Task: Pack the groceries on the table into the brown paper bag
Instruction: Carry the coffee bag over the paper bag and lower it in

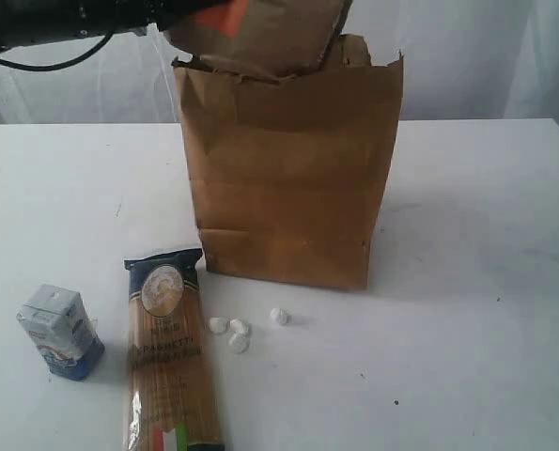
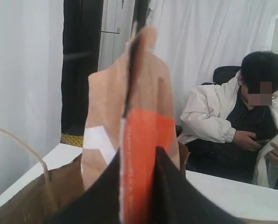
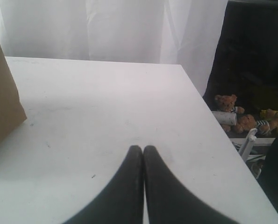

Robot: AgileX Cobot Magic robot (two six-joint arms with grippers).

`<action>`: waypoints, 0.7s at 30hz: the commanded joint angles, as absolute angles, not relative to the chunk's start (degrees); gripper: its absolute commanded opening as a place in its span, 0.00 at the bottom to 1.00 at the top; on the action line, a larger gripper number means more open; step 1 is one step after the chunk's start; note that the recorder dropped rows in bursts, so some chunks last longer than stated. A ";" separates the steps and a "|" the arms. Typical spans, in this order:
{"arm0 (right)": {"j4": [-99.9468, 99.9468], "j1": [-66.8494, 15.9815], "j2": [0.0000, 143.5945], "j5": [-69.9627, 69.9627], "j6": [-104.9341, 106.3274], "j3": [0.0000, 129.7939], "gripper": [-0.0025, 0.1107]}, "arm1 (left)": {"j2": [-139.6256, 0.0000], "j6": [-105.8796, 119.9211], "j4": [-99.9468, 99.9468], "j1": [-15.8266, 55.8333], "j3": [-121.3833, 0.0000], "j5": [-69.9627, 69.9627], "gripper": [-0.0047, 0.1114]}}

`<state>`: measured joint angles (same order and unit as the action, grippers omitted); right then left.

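The exterior camera looks down across the table (image 1: pixel 467 282) at the brown paper bag (image 1: pixel 288 188), which the left wrist camera sees from close above its rim and the right wrist camera from low over the same table.

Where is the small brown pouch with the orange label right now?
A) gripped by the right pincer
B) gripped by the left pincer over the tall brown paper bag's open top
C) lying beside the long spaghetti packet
B: the left pincer clamps the orange-labelled brown pouch above the brown paper bag's mouth; the right pincer is shut and empty.
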<state>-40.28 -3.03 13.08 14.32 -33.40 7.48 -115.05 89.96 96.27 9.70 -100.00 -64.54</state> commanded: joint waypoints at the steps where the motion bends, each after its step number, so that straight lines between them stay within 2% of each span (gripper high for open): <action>1: -40.28 -2.85 13.26 13.83 -33.65 7.27 0.02 | -114.61 89.99 93.76 11.25 -100.64 -67.32 0.04; 15: -40.28 -2.85 13.26 14.04 -33.65 7.27 0.02 | -114.61 89.99 84.49 16.61 -100.64 -57.02 0.05; 18: -40.28 -2.85 13.26 14.04 -33.65 7.27 0.02 | -114.61 89.99 84.36 16.71 -100.64 -55.94 0.16; 21: -40.28 -2.85 13.26 14.04 -33.65 7.27 0.02 | -114.61 89.58 84.34 16.71 -100.64 -55.84 0.36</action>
<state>-40.28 -3.03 13.08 14.32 -33.40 7.48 -115.29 90.06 83.80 16.44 -100.26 -55.55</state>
